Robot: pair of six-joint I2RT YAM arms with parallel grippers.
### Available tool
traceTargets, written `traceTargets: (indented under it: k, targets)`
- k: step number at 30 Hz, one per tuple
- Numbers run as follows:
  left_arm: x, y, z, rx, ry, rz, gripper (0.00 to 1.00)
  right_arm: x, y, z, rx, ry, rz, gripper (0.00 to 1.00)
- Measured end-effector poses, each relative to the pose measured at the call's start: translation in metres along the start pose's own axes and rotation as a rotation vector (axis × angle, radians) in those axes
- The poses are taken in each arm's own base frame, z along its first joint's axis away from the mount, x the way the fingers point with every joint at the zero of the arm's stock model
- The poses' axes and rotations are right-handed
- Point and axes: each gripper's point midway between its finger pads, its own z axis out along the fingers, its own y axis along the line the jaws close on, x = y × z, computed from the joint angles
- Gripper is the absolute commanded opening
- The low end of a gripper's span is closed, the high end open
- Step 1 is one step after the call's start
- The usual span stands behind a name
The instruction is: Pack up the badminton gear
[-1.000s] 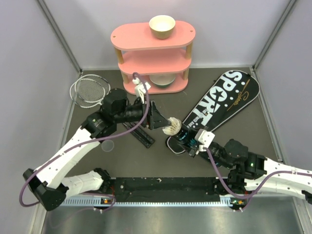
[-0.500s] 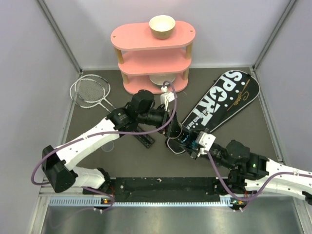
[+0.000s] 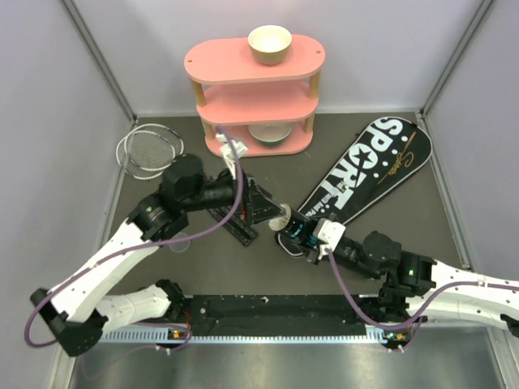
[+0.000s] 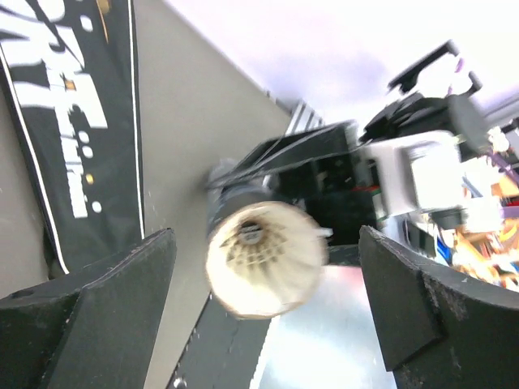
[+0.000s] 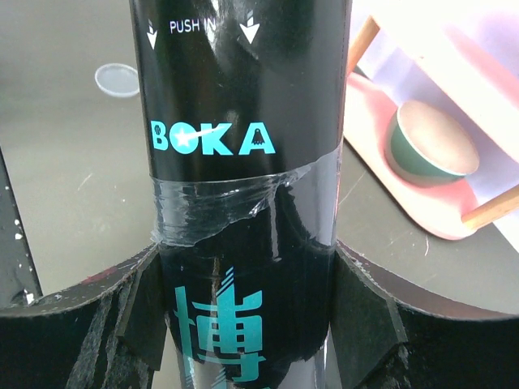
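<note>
Bag (image 3: 365, 166) lettered SPORT lies at the far right of the worktop (image 3: 243, 263), with the rackets (image 3: 148, 150) at the far left. My right tool (image 5: 247, 320) grips the black tube (image 5: 243, 97) near the middle. A shuttlecock (image 4: 263, 259) sits at its mouth, apart from both wide-spread fingers of my left tool (image 4: 268, 243).

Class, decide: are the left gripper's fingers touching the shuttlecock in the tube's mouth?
Apart. The left wrist view shows the shuttlecock between the open left fingers, with clear gaps on both sides.
</note>
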Motion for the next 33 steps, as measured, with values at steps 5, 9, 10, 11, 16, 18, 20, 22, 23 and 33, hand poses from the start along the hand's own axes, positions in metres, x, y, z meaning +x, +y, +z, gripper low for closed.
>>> traceTargets:
  k: [5,9,10,11,16,18,20,22,23,33]
  targets:
    - [-0.027,-0.015,-0.025,-0.001,-0.137,0.061,0.97,0.006,0.002,0.003,-0.001,0.026,-0.007,0.00]
    - [-0.028,0.004,-0.034,-0.099,-0.168,0.035,0.89,0.001,-0.002,0.000,0.013,0.006,0.004,0.00]
    - [-0.025,0.012,-0.035,-0.125,-0.166,0.022,0.90,0.000,-0.003,-0.001,0.016,0.000,0.007,0.00]
    - [-0.023,0.019,-0.037,-0.152,-0.163,0.008,0.91,-0.001,-0.004,-0.002,0.019,-0.004,0.010,0.00]
    - [0.008,0.037,-0.030,-0.141,-0.077,-0.076,0.93,-0.003,-0.003,-0.002,0.015,-0.013,0.015,0.00]
    - [0.016,0.035,-0.023,-0.104,-0.034,-0.101,0.90,-0.004,-0.001,-0.001,0.004,-0.018,0.015,0.00]
    - [0.020,0.034,-0.016,-0.071,-0.003,-0.123,0.88,-0.006,0.000,-0.001,-0.002,-0.026,0.016,0.00]
    - [0.024,0.034,-0.007,-0.035,0.031,-0.140,0.84,-0.008,0.001,-0.001,-0.008,-0.032,0.017,0.00]
    - [0.026,0.033,-0.002,-0.022,0.045,-0.148,0.82,-0.008,0.001,-0.001,-0.011,-0.035,0.018,0.00]
    - [0.060,0.036,0.050,0.014,0.240,-0.188,0.89,-0.001,0.001,-0.002,-0.008,-0.009,0.010,0.00]
